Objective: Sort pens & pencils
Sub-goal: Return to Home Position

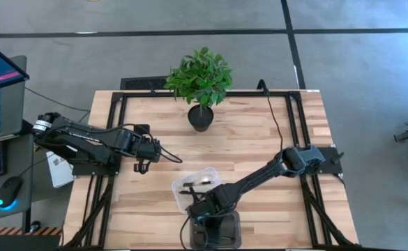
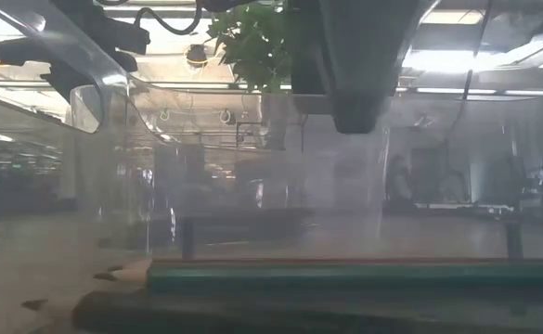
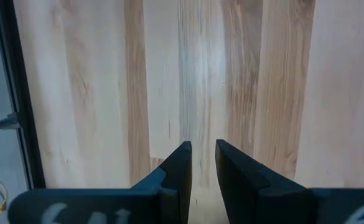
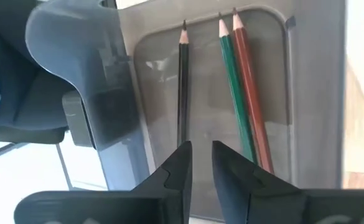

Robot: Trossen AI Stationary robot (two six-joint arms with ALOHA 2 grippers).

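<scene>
Three pencils lie flat, side by side, on the floor of a clear container (image 4: pixel 275 68): a black pencil (image 4: pixel 183 87), a green pencil (image 4: pixel 233 93) and a red pencil (image 4: pixel 250 93). In the low view the green pencil (image 2: pixel 345 276) lies close in front, its tip to the picture's left. My right gripper (image 4: pixel 200 155) hangs just above this container (image 1: pixel 217 230) at the table's near edge, fingers a narrow gap apart, touching nothing. The black pencil runs behind one finger. Black pens (image 1: pixel 195 183) lie in a clear tray (image 1: pixel 190 174) beside it. My left gripper (image 3: pixel 203 152) waits over bare wood at the left, narrowly open.
A potted plant (image 1: pixel 200 84) stands at the far middle of the table. The right arm (image 1: pixel 259 174) slants across the near right part. Bare wood lies between the left gripper (image 1: pixel 142 166) and the tray. A monitor and a mouse sit off the table's left side.
</scene>
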